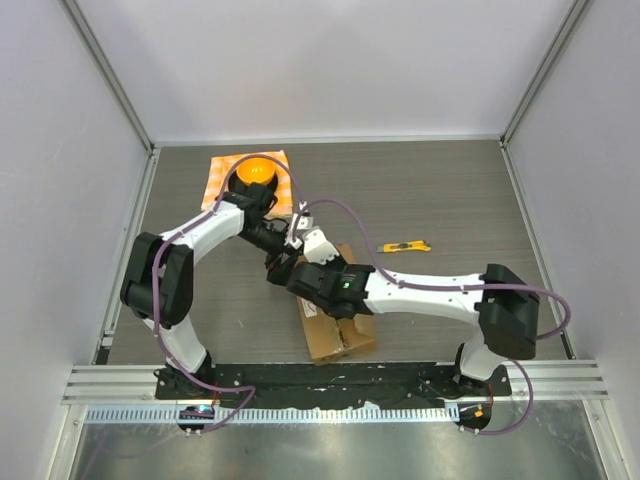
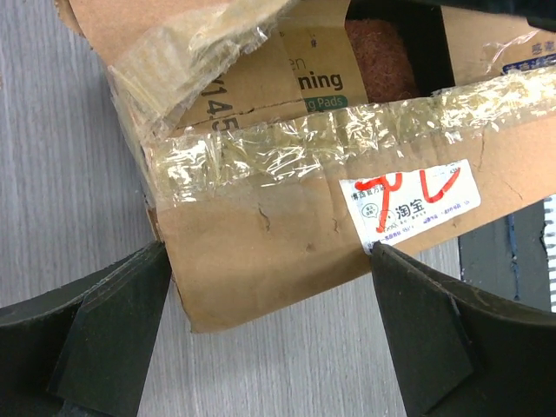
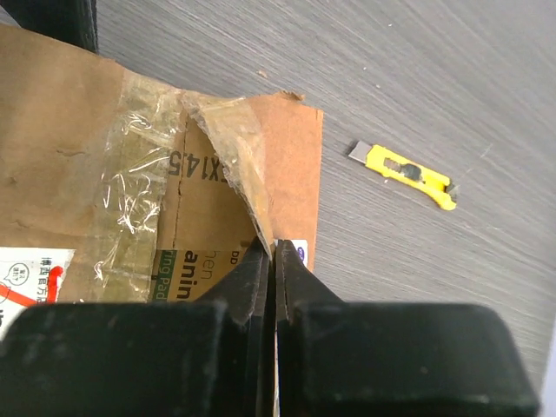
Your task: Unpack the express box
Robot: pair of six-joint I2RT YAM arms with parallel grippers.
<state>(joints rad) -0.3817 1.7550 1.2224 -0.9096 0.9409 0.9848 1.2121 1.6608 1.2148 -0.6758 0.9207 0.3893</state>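
Where crinkled tape (image 3: 130, 165) peels, the right pincer (image 3: 271, 247) nips the express box (image 3: 52, 156).

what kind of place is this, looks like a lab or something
Probably a robot lab test cell, not a home or warehouse: plain white walls box in a grey wood-grain table, and two white-and-black robot arms are bolted by the aluminium rail at its near edge.

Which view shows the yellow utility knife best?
The right wrist view: the yellow utility knife lies large and unblocked. The top external view shows the knife whole but small; the left wrist view misses it.
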